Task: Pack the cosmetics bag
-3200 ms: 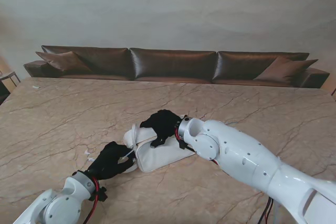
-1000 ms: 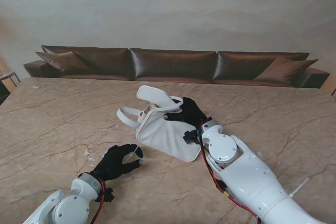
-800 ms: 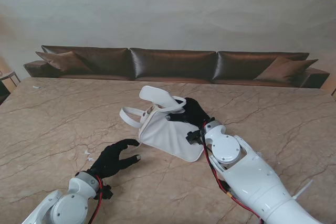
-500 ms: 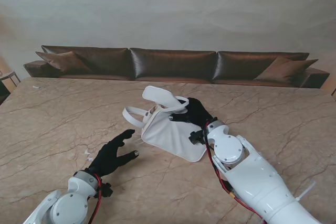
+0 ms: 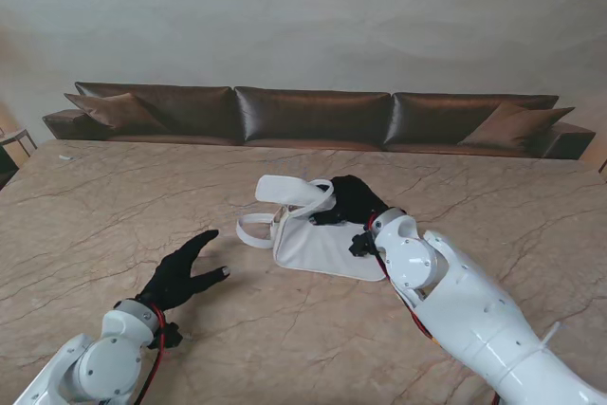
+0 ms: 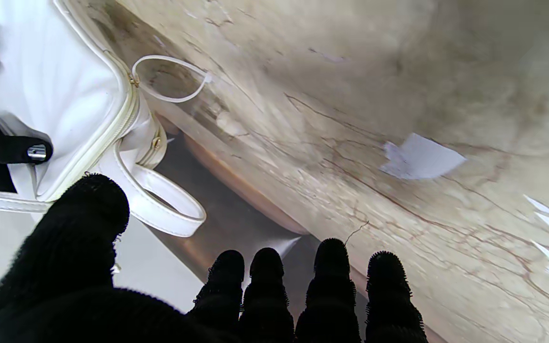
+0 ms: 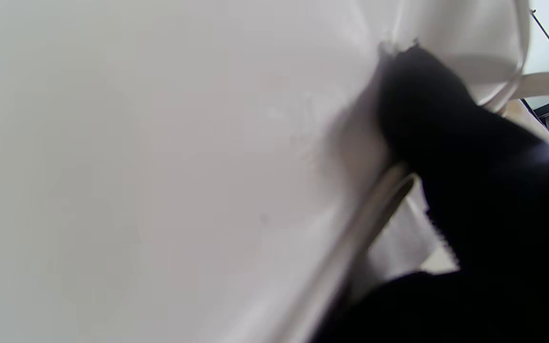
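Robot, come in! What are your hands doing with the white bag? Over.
Right hand shut on white bag, far edge. Left hand open, apart from bag, holding nothing. Bag held above table, strap loop toward left hand. Nothing in the way.

The cosmetics bag (image 5: 322,244) looks like smooth white faux leather with a soft sheen, its zip (image 6: 121,125) a pale toothed strip ending in small gold-toned metal fittings. Its strap (image 6: 162,200) is the same smooth white material, stitched along the edges. The table (image 5: 114,206) beneath the bag is polished beige stone, marble-like, with brown veins and a faint gloss. Both the left hand (image 5: 177,277) and the right hand (image 5: 353,199) wear black knitted cloth gloves, matt and fuzzy, with a nubby texture on the fingertips (image 6: 331,252). The arm shell (image 5: 474,310) beside the bag is glossy white plastic. Beyond the table, the sofa (image 5: 313,116) appears to be dark brown leather with a dull shine. White scraps (image 6: 420,157) on the stone look like thin paper.
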Controlling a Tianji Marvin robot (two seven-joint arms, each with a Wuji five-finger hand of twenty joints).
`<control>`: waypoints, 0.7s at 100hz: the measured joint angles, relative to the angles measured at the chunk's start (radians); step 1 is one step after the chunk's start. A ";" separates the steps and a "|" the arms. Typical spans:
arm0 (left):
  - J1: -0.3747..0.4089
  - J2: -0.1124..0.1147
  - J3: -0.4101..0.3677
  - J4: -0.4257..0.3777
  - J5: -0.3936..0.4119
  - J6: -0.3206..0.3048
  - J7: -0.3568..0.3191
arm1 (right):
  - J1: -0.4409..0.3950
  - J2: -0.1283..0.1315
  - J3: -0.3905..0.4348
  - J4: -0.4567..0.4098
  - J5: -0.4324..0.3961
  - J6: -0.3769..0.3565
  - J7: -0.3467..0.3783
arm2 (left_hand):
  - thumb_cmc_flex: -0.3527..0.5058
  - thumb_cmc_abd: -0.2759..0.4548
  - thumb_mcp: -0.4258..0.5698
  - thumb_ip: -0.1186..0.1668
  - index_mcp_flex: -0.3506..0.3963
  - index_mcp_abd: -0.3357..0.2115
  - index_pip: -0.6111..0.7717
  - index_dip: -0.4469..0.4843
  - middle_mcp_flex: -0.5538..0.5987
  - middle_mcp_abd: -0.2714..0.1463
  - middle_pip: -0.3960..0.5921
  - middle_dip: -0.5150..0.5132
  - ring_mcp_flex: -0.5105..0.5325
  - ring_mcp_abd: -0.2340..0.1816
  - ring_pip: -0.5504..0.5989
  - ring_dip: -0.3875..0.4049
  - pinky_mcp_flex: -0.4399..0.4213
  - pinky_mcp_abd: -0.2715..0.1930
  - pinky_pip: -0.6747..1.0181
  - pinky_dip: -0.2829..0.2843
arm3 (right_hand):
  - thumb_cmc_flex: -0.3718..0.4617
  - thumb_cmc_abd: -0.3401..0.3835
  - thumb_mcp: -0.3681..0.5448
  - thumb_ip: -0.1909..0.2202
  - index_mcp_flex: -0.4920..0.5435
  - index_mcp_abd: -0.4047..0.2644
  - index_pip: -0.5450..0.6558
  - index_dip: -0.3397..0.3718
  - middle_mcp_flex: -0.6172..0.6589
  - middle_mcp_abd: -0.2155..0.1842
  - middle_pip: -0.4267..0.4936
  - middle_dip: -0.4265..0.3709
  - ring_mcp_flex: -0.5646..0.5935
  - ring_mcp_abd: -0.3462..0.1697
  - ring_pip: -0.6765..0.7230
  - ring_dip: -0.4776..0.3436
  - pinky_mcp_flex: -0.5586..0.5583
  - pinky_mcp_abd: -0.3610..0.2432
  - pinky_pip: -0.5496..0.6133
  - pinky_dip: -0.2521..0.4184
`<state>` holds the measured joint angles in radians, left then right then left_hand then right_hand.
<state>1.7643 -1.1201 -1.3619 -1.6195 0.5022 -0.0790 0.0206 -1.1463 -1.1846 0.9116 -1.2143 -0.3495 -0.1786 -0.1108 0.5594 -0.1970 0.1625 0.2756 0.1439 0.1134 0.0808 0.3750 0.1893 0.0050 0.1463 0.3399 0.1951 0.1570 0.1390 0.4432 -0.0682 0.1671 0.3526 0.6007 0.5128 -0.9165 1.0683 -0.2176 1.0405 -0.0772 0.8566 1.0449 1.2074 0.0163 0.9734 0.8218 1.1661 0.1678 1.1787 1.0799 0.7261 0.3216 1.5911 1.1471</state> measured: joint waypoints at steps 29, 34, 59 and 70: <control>-0.016 0.006 -0.020 0.035 0.009 -0.001 0.007 | 0.085 -0.015 -0.129 0.069 -0.083 0.001 -0.034 | 0.000 0.009 0.000 -0.009 0.003 0.000 0.116 -0.064 0.000 -0.001 0.019 -0.010 -0.025 -0.022 -0.008 -0.037 0.003 -0.010 -0.047 -0.075 | 0.001 0.009 0.000 -0.033 -0.016 0.000 0.014 -0.090 -0.002 0.000 -0.006 -0.062 -0.005 0.000 -0.040 0.000 -0.025 -0.024 -0.040 -0.006; -0.018 0.006 -0.021 0.039 0.009 -0.002 0.011 | 0.100 -0.019 -0.154 0.087 -0.113 -0.003 -0.042 | 0.000 0.009 0.000 -0.009 0.003 0.000 0.129 -0.073 0.000 -0.001 0.020 -0.024 -0.025 -0.022 -0.008 -0.037 0.003 -0.010 -0.047 -0.075 | 0.002 0.009 0.000 -0.043 -0.026 0.000 0.024 -0.114 -0.003 -0.003 -0.014 -0.067 -0.011 0.000 -0.041 0.000 -0.036 -0.030 -0.049 -0.009; -0.026 0.005 -0.022 0.051 0.006 -0.004 0.034 | 0.128 -0.030 -0.213 0.130 -0.200 -0.025 -0.106 | 0.000 0.009 0.000 -0.009 0.003 0.000 0.154 -0.089 0.000 -0.001 0.020 -0.036 -0.026 -0.023 -0.009 -0.037 0.003 -0.014 -0.048 -0.067 | -0.022 -0.039 0.168 -0.119 -0.149 -0.019 0.067 -0.367 -0.092 -0.039 -0.047 -0.086 -0.094 -0.029 -0.088 0.002 -0.111 -0.072 -0.117 -0.014; -0.030 0.005 -0.023 0.053 0.006 -0.007 0.031 | 0.128 -0.023 -0.222 0.125 -0.274 -0.024 -0.106 | 0.000 0.009 0.000 -0.010 0.003 0.000 0.154 -0.089 0.000 -0.001 0.013 -0.036 -0.026 -0.023 -0.009 -0.037 0.003 -0.018 -0.049 -0.058 | -0.147 0.013 0.219 -0.097 -0.296 -0.114 0.068 -0.540 -0.193 -0.106 -0.127 -0.120 -0.184 -0.076 -0.169 -0.005 -0.160 -0.108 -0.137 -0.014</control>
<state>1.7342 -1.1153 -1.3845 -1.5666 0.5082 -0.0860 0.0514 -1.0181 -1.2072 0.6896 -1.0893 -0.6232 -0.2026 -0.2165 0.5594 -0.1882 0.1621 0.2660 0.1464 0.1138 0.2347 0.2857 0.1893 0.0044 0.1593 0.3036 0.1689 0.1342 0.1305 0.4057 -0.0653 0.1488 0.3041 0.5425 0.3653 -0.9030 1.2868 -0.3147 0.7444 -0.1912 0.9249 0.5048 1.0149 -0.0894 0.8466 0.7021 0.9820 0.0916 1.0094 1.0748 0.5657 0.2136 1.4544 1.1330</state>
